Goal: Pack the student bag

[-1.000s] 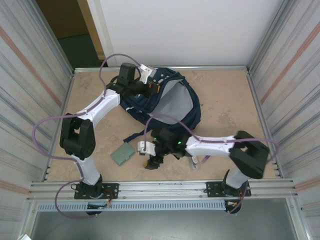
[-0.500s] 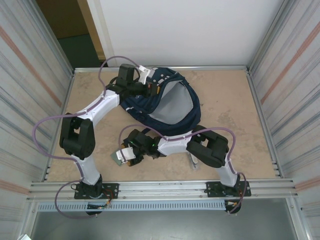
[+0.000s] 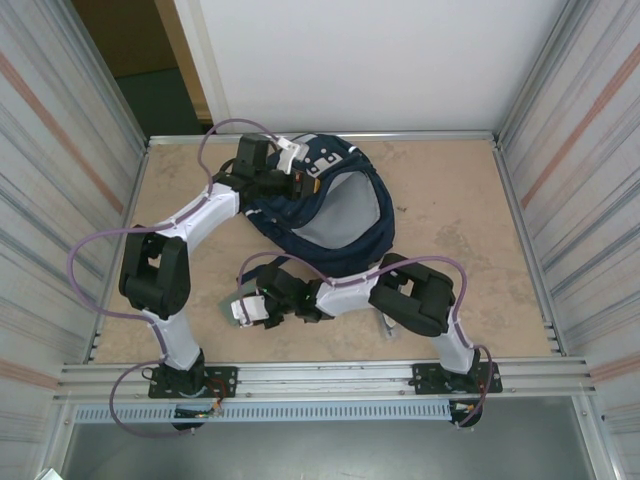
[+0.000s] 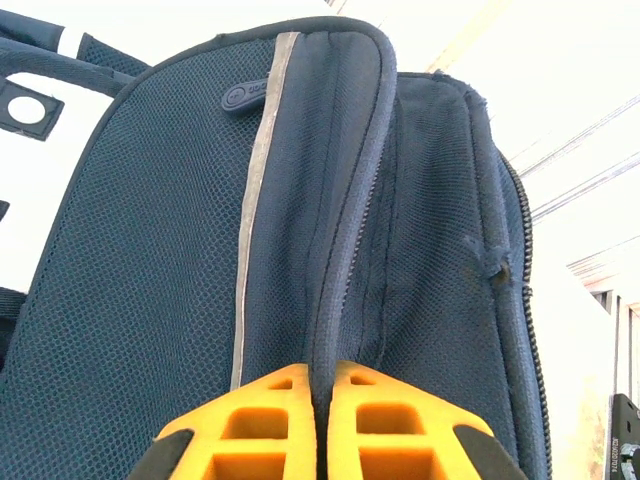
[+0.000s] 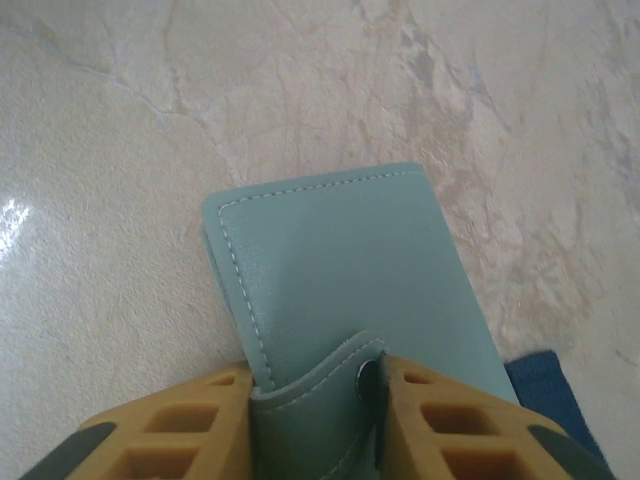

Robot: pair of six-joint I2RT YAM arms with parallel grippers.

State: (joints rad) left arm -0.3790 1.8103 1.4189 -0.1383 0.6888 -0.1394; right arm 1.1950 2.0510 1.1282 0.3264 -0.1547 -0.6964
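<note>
Clamping: left tool (image 4: 318, 372) on student bag (image 4: 150, 250) seam near an illegible logo tab (image 4: 245, 95), right tool (image 5: 318, 368) still closing on teal wallet (image 5: 340, 260).

Robotics lab test cell, by the look: beige worktop (image 3: 450, 220) boxed in by ribbed metal side walls (image 3: 60, 150) & white back panel (image 3: 400, 60); alu rail (image 3: 320, 375) at near edge w/ left arm (image 3: 195, 215) & right arm (image 3: 415, 300) bolted on.

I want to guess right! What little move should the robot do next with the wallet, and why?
Probably lift it slightly off the table. The right end effector is closing on the end of the teal wallet, which lies flat, while the left end effector pinches the student bag at its rim, holding it open.
</note>
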